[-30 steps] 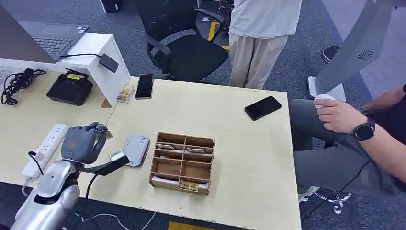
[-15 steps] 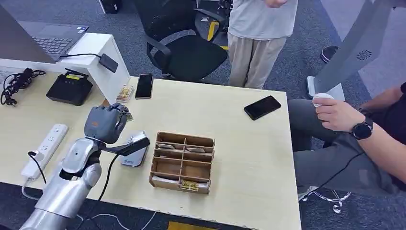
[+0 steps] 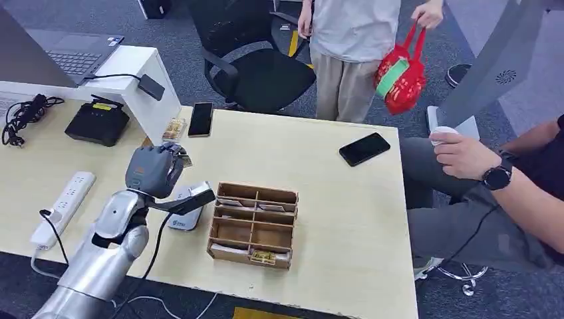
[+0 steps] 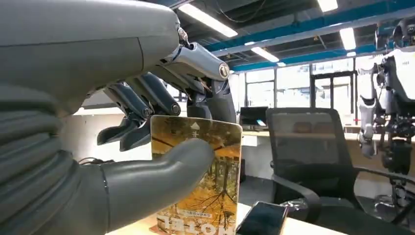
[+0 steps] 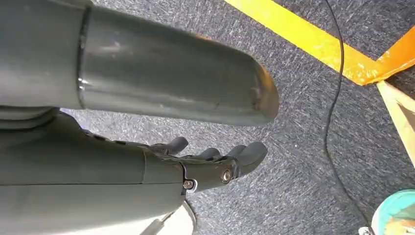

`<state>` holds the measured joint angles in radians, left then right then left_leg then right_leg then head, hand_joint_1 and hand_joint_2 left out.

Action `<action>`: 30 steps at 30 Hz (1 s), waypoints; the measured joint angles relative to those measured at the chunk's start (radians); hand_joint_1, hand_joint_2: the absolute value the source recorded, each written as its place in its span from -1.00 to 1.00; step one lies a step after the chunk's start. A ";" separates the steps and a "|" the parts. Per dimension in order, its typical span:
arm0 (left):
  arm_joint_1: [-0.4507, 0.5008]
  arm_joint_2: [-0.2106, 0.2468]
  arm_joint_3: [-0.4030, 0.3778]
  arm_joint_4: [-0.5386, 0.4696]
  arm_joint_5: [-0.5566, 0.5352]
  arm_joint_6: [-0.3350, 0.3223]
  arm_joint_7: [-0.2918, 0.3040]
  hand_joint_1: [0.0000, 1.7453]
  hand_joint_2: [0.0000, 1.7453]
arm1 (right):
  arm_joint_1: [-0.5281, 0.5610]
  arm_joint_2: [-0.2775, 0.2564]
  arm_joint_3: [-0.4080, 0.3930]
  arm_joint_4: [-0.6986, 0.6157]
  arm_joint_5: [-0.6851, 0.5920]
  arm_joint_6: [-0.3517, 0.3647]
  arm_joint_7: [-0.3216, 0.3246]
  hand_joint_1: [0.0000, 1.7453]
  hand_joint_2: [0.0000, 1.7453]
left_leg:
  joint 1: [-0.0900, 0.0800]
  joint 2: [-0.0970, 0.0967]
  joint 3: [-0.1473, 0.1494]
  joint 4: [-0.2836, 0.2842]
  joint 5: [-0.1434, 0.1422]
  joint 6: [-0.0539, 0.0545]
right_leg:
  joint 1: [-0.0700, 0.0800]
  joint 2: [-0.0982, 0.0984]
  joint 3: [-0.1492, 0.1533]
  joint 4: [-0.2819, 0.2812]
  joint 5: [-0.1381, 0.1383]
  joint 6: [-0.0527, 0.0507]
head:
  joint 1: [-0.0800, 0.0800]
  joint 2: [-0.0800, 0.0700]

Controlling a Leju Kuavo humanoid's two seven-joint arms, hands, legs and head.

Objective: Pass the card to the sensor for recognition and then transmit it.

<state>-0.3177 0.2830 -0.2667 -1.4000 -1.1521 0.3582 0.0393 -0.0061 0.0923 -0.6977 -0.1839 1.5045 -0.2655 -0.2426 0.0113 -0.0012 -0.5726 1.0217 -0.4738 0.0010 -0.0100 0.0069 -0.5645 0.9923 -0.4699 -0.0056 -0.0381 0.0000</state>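
We see the left hand (image 3: 154, 170) pinching the card (image 4: 203, 171) between thumb and fingers (image 4: 147, 100) above the sensor (image 3: 185, 206), the wrist view revealing its autumn-forest face upright against the thumb, while the right hand (image 5: 205, 164) hangs over carpet, fingers loosely extended, holding nothing.

card (image 4: 203, 181) in the left hand (image 4: 122, 147) — "HOTEL" printed upside down (smaller line above it illegible), other markings too blurred

Left hand (image 4: 147, 147) pinches an autumn-forest card (image 4: 210, 181) upright before an office chair (image 4: 313, 161)
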 joint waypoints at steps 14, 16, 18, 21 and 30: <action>0.004 0.010 -0.001 0.005 0.014 0.010 0.006 1.00 1.00 | 0.000 -0.002 0.001 0.000 0.016 -0.003 0.013 -1.00 -1.00 | 0.000 0.000 -0.001 0.000 0.000 0.000 | 0.000 0.000 0.000 0.000 0.000 0.000 | 0.000 0.000; 0.011 0.023 0.000 0.005 0.022 0.010 0.008 1.00 1.00 | 0.001 0.001 0.002 0.001 0.023 -0.007 0.016 -1.00 -1.00 | 0.000 0.000 -0.001 0.000 0.000 0.000 | 0.000 0.000 0.000 0.000 0.000 0.000 | 0.000 0.000; 0.020 0.036 0.001 0.005 0.028 0.010 0.008 1.00 1.00 | -0.002 0.003 0.007 0.001 0.031 -0.008 0.025 -1.00 -1.00 | 0.000 0.000 -0.001 0.000 0.000 0.000 | 0.000 0.000 0.000 0.000 0.000 0.000 | 0.000 0.000; 0.023 0.046 0.003 0.005 0.037 0.006 0.003 1.00 1.00 | -0.011 0.008 0.019 0.001 0.036 -0.005 0.029 -1.00 -1.00 | 0.000 0.000 -0.001 0.000 0.000 0.000 | 0.000 0.000 0.000 0.000 0.000 0.000 | 0.000 0.000; -0.039 0.031 0.003 0.053 0.032 -0.006 -0.001 1.00 1.00 | -0.018 0.009 0.026 0.002 0.021 0.008 0.022 -1.00 -1.00 | 0.000 -0.001 -0.001 0.000 0.000 0.000 | 0.000 -0.001 0.000 0.000 0.000 0.000 | 0.000 0.000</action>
<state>-0.3564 0.3139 -0.2632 -1.3466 -1.1196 0.3525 0.0382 -0.0241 0.1015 -0.6722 -0.1823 1.5251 -0.2575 -0.2205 0.0112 -0.0020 -0.5734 1.0218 -0.4733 0.0013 -0.0100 0.0061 -0.5644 0.9924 -0.4698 -0.0055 -0.0378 0.0000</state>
